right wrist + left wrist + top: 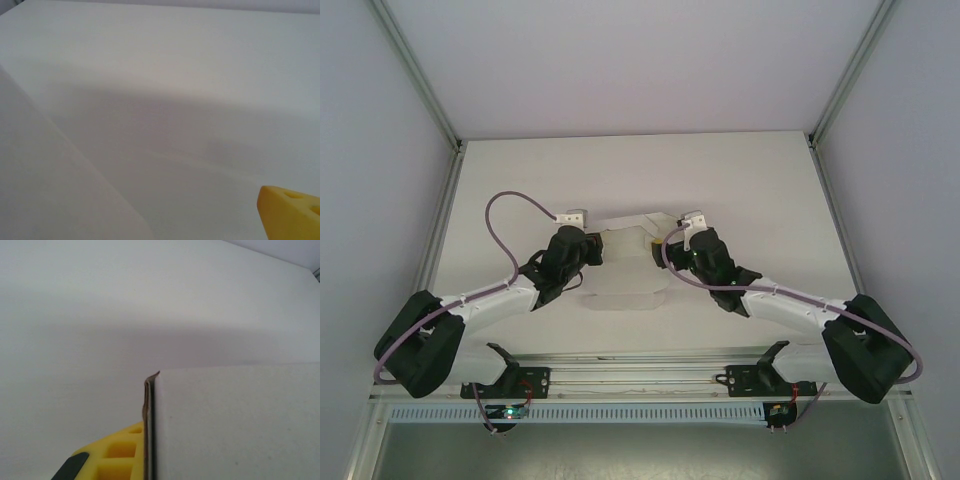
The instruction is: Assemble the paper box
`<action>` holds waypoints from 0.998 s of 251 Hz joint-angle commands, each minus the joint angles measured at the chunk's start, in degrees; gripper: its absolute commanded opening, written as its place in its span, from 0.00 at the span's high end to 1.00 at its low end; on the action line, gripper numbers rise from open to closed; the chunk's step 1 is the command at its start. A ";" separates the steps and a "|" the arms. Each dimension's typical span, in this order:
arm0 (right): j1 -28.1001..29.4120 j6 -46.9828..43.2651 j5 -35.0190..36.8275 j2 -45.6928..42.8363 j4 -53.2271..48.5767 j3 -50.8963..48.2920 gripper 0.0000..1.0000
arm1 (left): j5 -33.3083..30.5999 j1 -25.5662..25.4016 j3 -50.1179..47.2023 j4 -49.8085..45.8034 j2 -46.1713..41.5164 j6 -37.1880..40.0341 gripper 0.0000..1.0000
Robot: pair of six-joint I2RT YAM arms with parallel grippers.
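paper box (625, 268) sits on the surface (620, 170); left tool (590, 245) clamped shut on the box's left edge, right tool (667, 247) fully spread at the box's right side, holding nothing. Risk: one-sided pinch on thin card, so a pull could crease or tear the panel.

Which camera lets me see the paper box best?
The top external view: the paper box shows nearly whole, with its outline. The left wrist view gives one panel's edge up close; the right wrist view, a blurry white sheet, probably card.
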 commanded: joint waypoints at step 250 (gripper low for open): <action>-24.47 -5.72 -54.82 -13.32 -3.47 -0.31 0.17 | 6.93 0.43 0.17 -1.72 -2.21 5.28 1.00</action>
